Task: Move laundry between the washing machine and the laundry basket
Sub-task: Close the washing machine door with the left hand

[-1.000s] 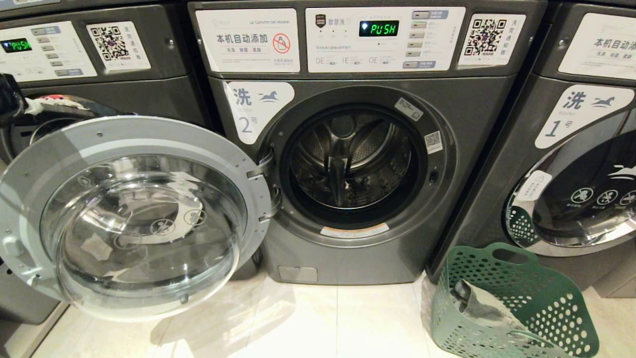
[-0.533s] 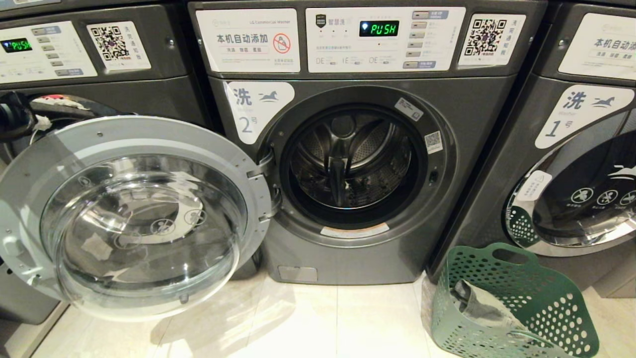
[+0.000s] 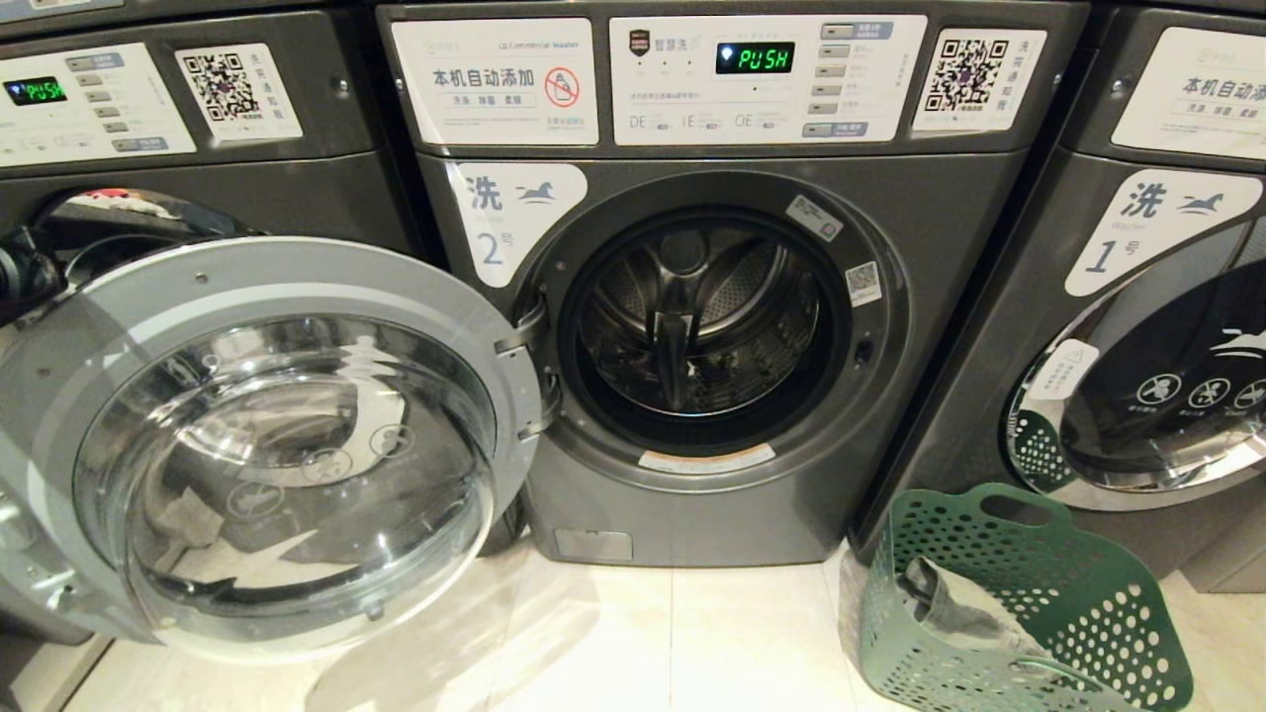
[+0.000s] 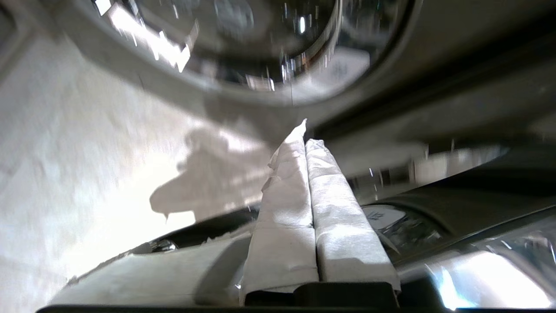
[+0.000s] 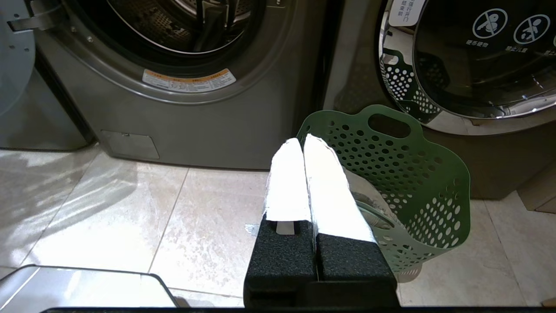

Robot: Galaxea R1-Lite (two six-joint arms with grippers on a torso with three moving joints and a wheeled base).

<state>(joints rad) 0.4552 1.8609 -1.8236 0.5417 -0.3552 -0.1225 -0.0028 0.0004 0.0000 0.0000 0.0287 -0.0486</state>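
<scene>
Door (image 3: 267,445) of the middle washer (image 3: 692,297) hangs wide open, swung out to the washer's left, glass bowl facing the room. Left gripper (image 4: 304,134) sits behind the door's upper left edge, just a dark bit of it showing at the far left in the head view; its two white-wrapped fingers (image 4: 282,208) are pressed together, nothing between them. Drum (image 3: 697,321) of the washer is open to view, dark inside w/ ribbed metal. Green basket (image 3: 1019,603) stands on the floor to the washer's lower right, grey laundry (image 3: 954,608) lying in it. Right gripper (image 5: 303,139) hangs low in front of the washer, near the basket, fingers clenched tight, holding nothing.
</scene>
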